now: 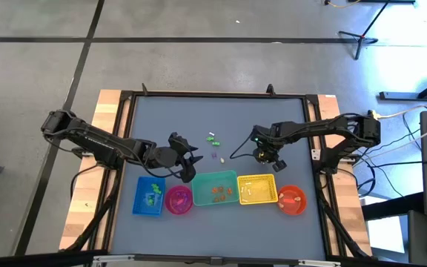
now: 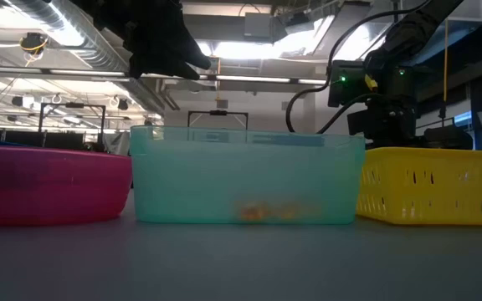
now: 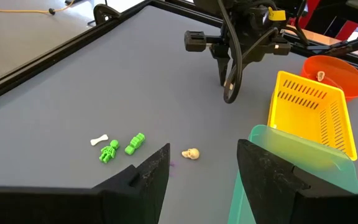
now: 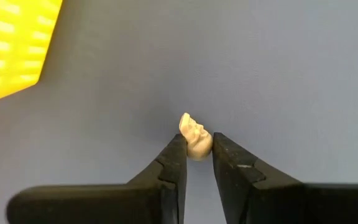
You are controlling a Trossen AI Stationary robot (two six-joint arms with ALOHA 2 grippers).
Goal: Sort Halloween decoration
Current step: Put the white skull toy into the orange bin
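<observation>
A tiny cream skull-like trinket (image 4: 194, 134) sits between the fingertips of my right gripper (image 4: 197, 152), which points down at the grey table (image 1: 221, 119) just beyond the yellow basket (image 1: 257, 189). My left gripper (image 3: 197, 174) hangs open and holds nothing, above the table beside the teal tub (image 1: 215, 188). Loose on the table ahead of it lie a white bone (image 3: 99, 140), two green figures (image 3: 109, 151) (image 3: 135, 144) and another cream skull (image 3: 191, 153). My right gripper pinches the cream trinket's lower part (image 4: 197, 148) between its two fingertips, only at their free ends. The fingers come from above, pointing steeply down. The trinket's top sticks out past the fingertips; whether it still rests on the table cannot be told.
Just nearer than the table's middle stand a blue box (image 1: 148, 196), a pink bowl (image 1: 179, 200), the teal tub, the yellow basket and an orange bowl (image 1: 292, 200), some with trinkets inside. The farthest part of the table is bare grey surface inside a black frame.
</observation>
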